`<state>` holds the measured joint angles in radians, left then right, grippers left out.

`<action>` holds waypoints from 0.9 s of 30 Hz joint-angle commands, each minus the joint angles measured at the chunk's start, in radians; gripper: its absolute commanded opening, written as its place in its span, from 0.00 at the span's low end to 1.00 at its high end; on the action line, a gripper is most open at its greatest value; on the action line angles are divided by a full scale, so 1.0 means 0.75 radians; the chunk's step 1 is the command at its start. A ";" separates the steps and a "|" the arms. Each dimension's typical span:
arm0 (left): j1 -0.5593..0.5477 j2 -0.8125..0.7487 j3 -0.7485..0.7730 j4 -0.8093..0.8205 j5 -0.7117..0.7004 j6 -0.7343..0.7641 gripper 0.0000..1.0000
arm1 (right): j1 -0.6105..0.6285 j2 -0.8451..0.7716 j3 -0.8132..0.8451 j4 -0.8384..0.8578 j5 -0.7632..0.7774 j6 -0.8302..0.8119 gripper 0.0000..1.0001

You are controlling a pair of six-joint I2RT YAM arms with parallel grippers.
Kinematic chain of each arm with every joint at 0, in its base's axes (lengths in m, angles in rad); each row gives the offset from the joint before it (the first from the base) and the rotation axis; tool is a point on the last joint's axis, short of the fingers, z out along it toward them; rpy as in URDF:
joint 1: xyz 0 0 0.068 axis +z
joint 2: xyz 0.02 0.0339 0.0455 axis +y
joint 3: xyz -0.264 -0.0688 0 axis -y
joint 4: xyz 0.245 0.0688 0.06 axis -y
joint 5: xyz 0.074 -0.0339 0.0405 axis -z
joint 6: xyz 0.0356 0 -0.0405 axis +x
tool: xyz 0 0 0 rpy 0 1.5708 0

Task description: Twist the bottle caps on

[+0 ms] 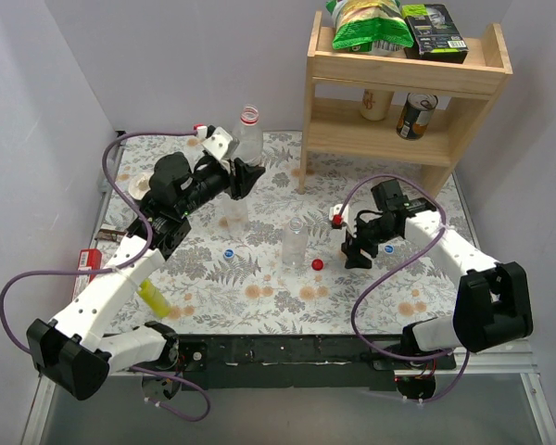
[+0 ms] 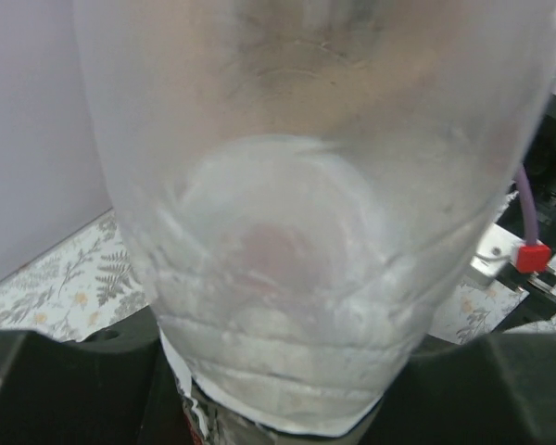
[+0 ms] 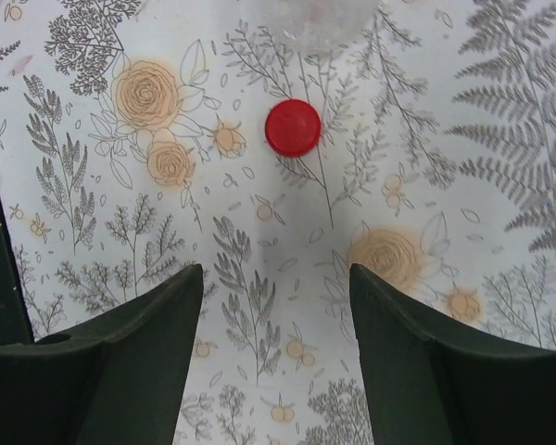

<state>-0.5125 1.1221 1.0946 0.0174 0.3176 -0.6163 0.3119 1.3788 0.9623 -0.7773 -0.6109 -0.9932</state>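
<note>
The left gripper (image 1: 244, 176) is raised over the far side of the floral tablecloth (image 1: 259, 298). Its fingers (image 2: 56, 380) are closed tight on the lower body of a clear bottle with a red neck ring (image 1: 248, 137), one finger on each side. In the left wrist view this bottle (image 2: 324, 232) fills almost the whole picture. It has no cap on.

The right gripper (image 1: 357, 252) sits low over the cloth, right of centre. Its fingers (image 3: 139, 352) stand well apart, with only bare cloth between them; they hold and touch nothing. The red cap (image 3: 293, 127) lies flat on the cloth just ahead of the gap between them. Just beyond the cap stands a second clear bottle (image 1: 295, 243), upright and uncapped.

A third clear bottle (image 1: 232, 211) stands just below the left gripper. One blue cap (image 1: 228, 251) lies near it, and another blue cap (image 1: 388, 248) lies just beside the right gripper.
</note>
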 commanded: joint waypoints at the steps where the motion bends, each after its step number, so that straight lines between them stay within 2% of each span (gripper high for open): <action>1: 0.072 -0.048 0.019 -0.123 0.049 0.010 0.05 | 0.128 -0.043 -0.123 0.324 -0.069 0.013 0.72; 3: 0.113 -0.052 0.013 -0.121 0.067 -0.009 0.00 | 0.153 -0.028 -0.166 0.422 -0.059 0.117 0.72; 11: 0.174 -0.069 -0.009 -0.099 0.078 -0.064 0.00 | 0.224 0.084 -0.240 0.707 0.019 0.322 0.70; 14: 0.182 -0.069 -0.011 -0.099 0.074 -0.058 0.00 | 0.237 0.139 -0.228 0.721 0.023 0.326 0.64; 27: 0.209 -0.085 -0.058 -0.074 0.055 -0.066 0.00 | 0.302 0.207 -0.248 0.779 0.068 0.371 0.63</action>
<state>-0.3668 1.1015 1.0664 -0.0517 0.3580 -0.6628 0.5179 1.5131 0.7872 -0.2375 -0.5720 -0.7330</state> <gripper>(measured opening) 0.389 0.629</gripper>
